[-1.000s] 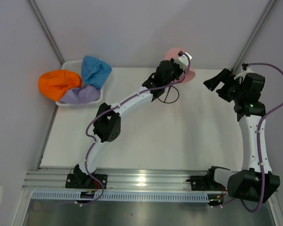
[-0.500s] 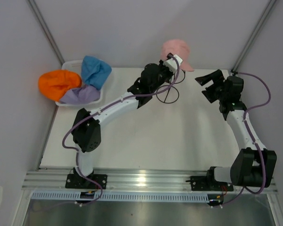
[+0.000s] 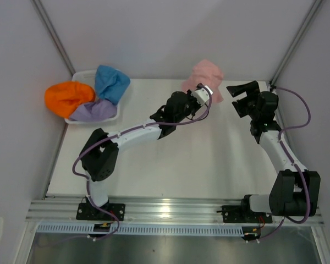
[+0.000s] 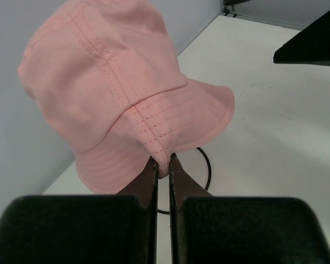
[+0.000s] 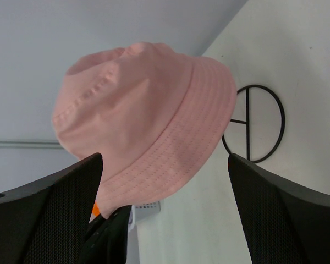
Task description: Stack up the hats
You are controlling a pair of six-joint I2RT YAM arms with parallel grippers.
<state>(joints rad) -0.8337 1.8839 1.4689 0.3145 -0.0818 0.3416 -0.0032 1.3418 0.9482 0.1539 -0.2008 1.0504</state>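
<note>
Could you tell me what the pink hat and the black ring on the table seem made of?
Pink hat: soft matte fabric, likely cotton; stitched rows show along the brim. Black ring: thin wire, probably metal; material uncertain.

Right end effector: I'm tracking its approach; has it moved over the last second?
Yes. The right end effector has shifted left, away from the corner post, toward the pink hat.

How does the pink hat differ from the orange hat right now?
The pink hat is pinched by its brim in the left gripper and held above the table; the orange hat lies untouched on the white basket. The pink hat shows a domed crown; the orange hat is slumped. Both are soft fabric.
</note>
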